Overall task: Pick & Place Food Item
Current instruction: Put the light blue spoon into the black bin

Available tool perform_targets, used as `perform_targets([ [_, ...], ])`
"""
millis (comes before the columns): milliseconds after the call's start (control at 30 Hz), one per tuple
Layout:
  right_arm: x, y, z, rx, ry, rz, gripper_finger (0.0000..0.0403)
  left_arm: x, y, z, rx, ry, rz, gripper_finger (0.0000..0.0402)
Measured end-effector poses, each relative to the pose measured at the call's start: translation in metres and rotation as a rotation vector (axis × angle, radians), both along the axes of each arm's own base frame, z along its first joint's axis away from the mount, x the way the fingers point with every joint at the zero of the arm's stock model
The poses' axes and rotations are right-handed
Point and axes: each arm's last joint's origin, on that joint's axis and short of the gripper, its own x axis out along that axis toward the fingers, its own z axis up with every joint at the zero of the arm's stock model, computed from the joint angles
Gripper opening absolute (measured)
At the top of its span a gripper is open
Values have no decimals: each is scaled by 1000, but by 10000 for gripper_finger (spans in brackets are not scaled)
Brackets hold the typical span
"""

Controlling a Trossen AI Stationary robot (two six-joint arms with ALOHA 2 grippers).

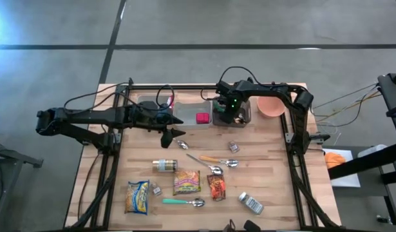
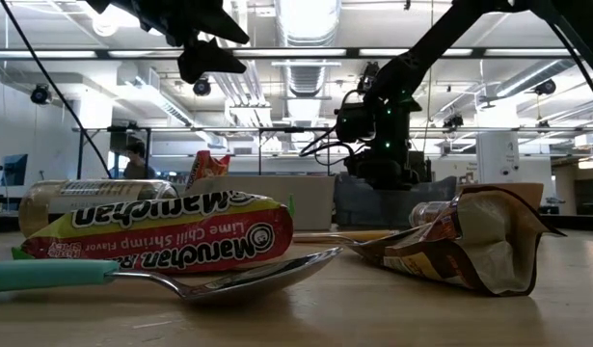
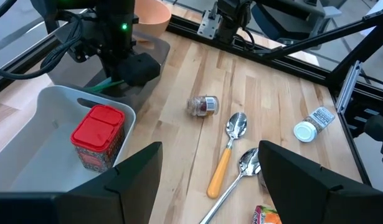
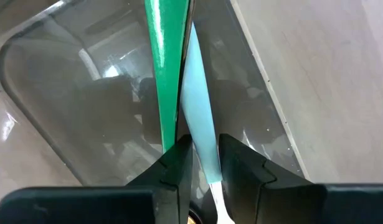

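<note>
The right gripper (image 1: 231, 115) points straight down into the dark grey bin (image 1: 244, 116) at the far edge of the table (image 1: 275, 167), beside the white bin (image 1: 188, 113) and near the orange bowl (image 1: 271, 106). In the right wrist view its fingers (image 4: 175, 163) stand only slightly apart, with a light blue handle (image 4: 196, 118) passing through the narrow gap; whether they press on it I cannot tell. A green handle (image 4: 165, 68) lies alongside it, over the bin's floor.

The left gripper (image 1: 168, 137) hovers above the table in front of the white bin, its fingers (image 3: 132, 171) spread and holding nothing.

A red container (image 3: 98, 135) sits inside the white bin. The food items lie on the near half of the table: a yellow noodle packet (image 1: 137, 196), a red and green noodle packet (image 1: 186, 182) and an orange packet (image 1: 216, 187), none touched by either gripper. Around them are a small jar (image 1: 164, 165), a teal spoon (image 1: 183, 202), an orange-handled spoon (image 3: 226, 153) and a little bottle (image 1: 251, 203)
</note>
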Motion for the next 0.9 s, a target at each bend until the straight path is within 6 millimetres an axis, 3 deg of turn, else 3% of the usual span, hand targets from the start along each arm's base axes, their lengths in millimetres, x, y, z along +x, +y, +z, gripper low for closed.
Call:
perform_targets([
  [900,-15,4,3,-38,187,-55,80,-1,0,-2,-2,20,-1,270],
])
